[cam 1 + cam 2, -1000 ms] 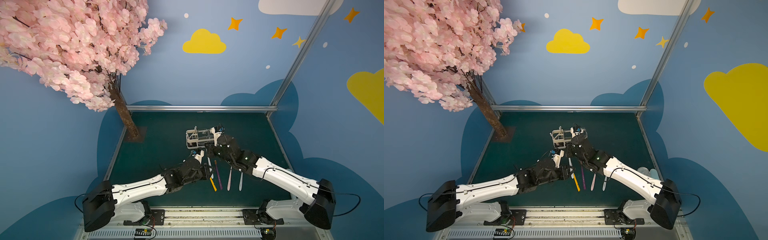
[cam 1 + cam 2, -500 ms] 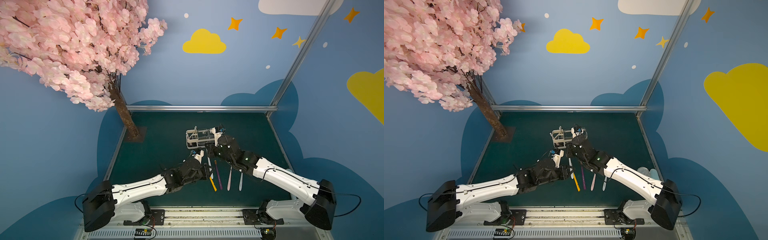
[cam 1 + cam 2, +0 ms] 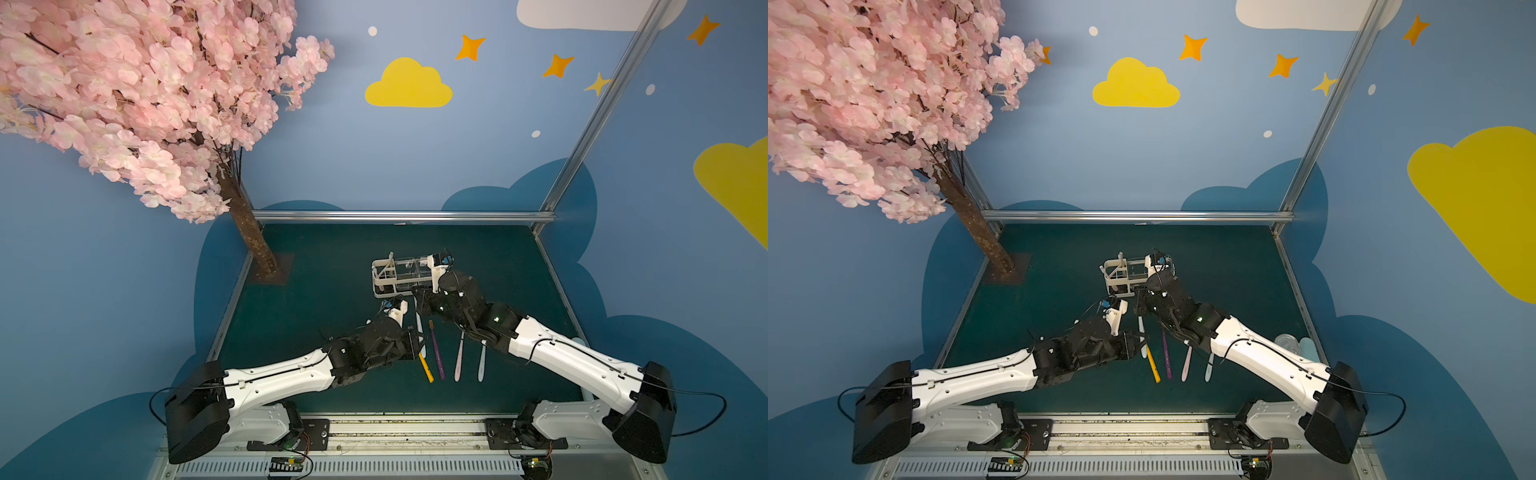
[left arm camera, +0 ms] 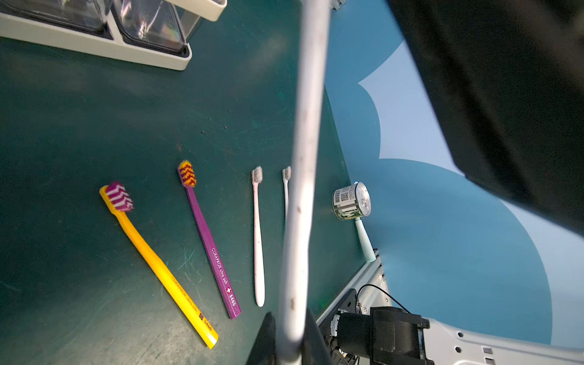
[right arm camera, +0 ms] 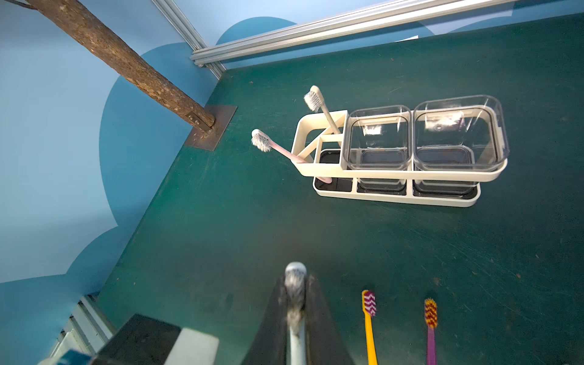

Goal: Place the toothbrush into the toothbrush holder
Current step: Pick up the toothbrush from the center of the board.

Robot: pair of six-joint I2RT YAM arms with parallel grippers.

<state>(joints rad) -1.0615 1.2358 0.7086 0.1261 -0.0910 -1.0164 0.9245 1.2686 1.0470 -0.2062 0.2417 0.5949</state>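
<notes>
the toothbrush (image 4: pixel 305 142), pale with a grey-white bristle head, is gripped at both ends and lies just in front of the toothbrush holder (image 5: pixel 395 174), not touching it. the right gripper (image 5: pixel 296 284) is pressed together on its head end, while the left gripper (image 4: pixel 290 322) pinches the handle end, its jaws tight against both sides. in both top views the brush spans the short gap between the two grippers. the holder stands upright on the green mat (image 5: pixel 221 237); its two clear cups (image 5: pixel 379 136) are side by side, and a pink brush (image 5: pixel 278 148) and a cream brush (image 5: pixel 322 107) lean heads-up in its slot section. a yellow brush (image 4: pixel 158 268), a purple brush (image 4: pixel 208 246) and two pale ones lie in a row on the mat nearby.
</notes>
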